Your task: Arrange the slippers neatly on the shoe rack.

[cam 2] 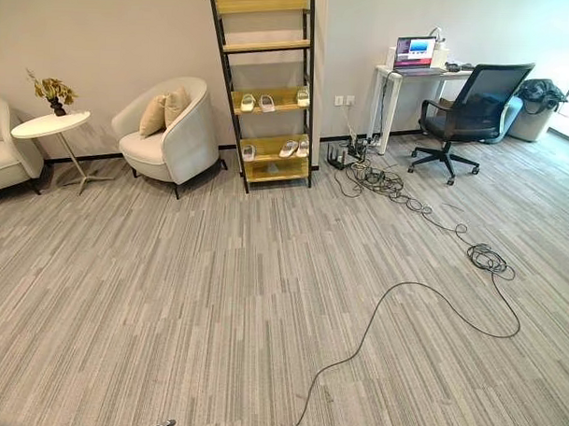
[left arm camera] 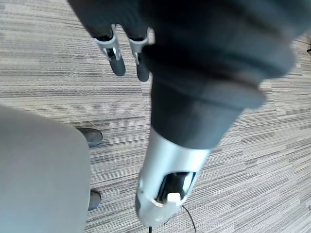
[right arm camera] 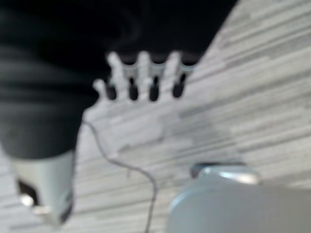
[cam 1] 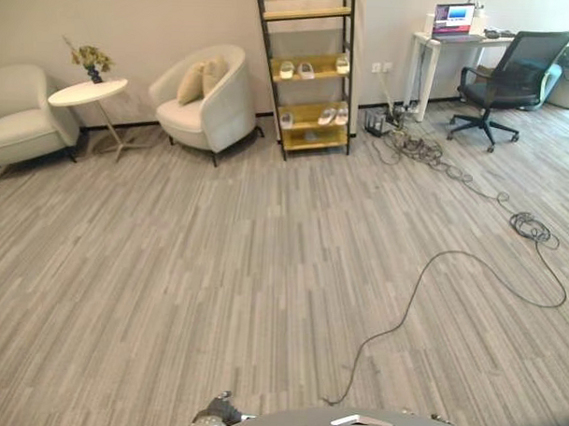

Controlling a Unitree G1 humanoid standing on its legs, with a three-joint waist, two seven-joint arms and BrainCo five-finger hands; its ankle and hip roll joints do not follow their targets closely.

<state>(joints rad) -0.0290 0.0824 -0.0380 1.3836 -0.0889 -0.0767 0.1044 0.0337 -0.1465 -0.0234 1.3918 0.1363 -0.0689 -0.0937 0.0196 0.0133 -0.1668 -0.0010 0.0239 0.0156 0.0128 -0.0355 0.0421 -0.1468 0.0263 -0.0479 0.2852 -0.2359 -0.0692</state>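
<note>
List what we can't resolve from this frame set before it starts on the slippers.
- Slippers on the shoe rack: too small and far in both eye views to tell pairing or exact alignment.
- Rack's top: cut off by the upper edge in the eye views.
- Left hand: its dark cover hides most of the fingers in the left wrist view.
- Right hand: blurred in the right wrist view.

Left robot hand [left arm camera: 127, 48] and right robot hand [right arm camera: 143, 77] hang, fingers relaxed
</note>
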